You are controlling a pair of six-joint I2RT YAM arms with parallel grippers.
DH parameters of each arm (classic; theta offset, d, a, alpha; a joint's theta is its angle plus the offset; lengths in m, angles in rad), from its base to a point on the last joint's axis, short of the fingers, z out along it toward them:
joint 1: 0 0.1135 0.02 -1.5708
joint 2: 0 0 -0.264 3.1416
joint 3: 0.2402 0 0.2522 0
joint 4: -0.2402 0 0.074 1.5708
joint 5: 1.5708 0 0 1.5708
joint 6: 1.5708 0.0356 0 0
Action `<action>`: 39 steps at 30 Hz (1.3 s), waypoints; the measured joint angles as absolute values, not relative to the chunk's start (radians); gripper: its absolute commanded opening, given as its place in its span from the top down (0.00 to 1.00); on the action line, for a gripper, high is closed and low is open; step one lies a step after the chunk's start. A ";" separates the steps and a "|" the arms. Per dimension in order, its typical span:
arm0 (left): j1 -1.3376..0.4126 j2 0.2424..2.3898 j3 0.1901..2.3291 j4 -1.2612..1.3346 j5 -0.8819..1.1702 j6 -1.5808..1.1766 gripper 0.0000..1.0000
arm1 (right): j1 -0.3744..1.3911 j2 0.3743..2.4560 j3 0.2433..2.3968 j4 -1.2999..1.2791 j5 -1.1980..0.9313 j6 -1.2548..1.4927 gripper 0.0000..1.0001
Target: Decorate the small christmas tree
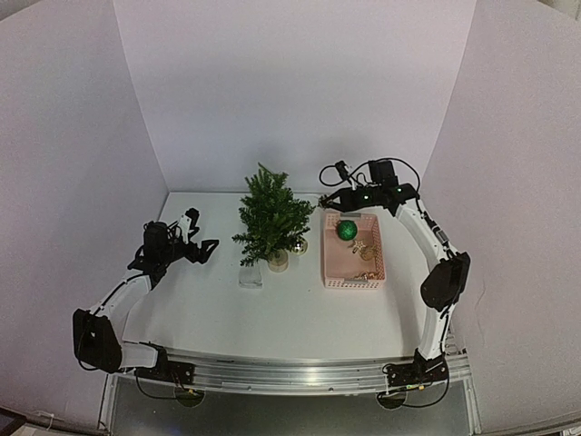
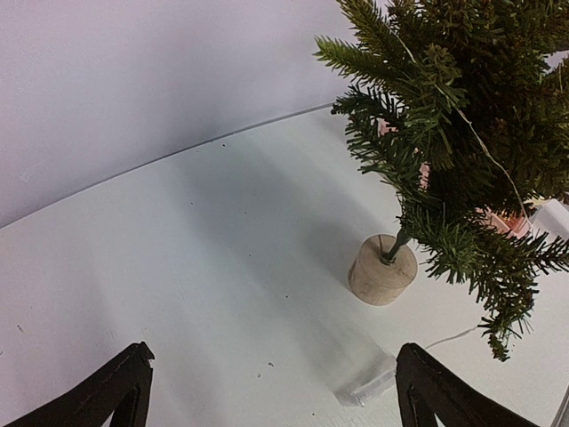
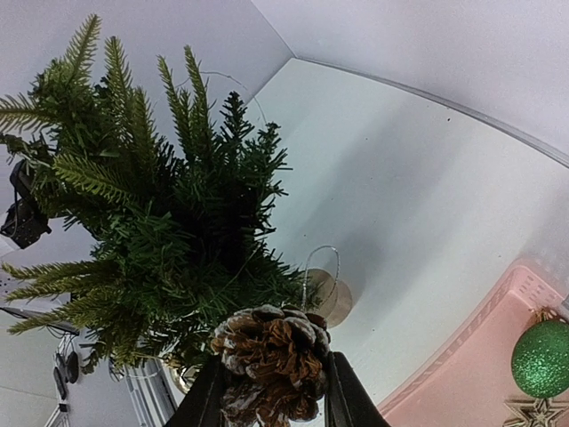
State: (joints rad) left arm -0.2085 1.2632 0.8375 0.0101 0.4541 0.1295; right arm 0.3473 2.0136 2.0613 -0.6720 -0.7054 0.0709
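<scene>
right jaws gripping pine cone (image 3: pixel 271 356), small christmas tree (image 3: pixel 160 205) just beyond

Setting: robotics lab test cell, not a lived-in room. Evidence: white bench (image 1: pixel 300 318) boxed in on three sides by plain pale panels (image 1: pixel 290 91). The left arm (image 1: pixel 123 292) and right arm (image 1: pixel 419 232) are bolted to a metal rail (image 1: pixel 290 374) at its near edge. Exposed black cabling (image 1: pixel 363 168) loops off the right arm. Props staged on the bench: the small christmas tree (image 1: pixel 270 218) and a pink basket (image 1: pixel 345 263).
</scene>
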 measured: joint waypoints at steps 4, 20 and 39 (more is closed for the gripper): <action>-0.208 1.263 0.838 0.010 0.454 0.130 0.05 | 0.347 2.014 2.032 -0.664 -0.736 0.091 0.78; -0.208 1.263 0.838 0.011 0.454 0.130 0.05 | 0.347 2.013 1.982 -0.656 -0.764 0.104 0.79; -0.208 1.263 0.838 0.012 0.453 0.130 0.05 | 0.347 1.999 1.916 -0.644 -0.771 0.104 0.76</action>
State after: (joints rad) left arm -0.2085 1.2631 0.8375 0.0116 0.4534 0.1299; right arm 0.3473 1.9990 1.9160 -0.6437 -0.7710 0.1038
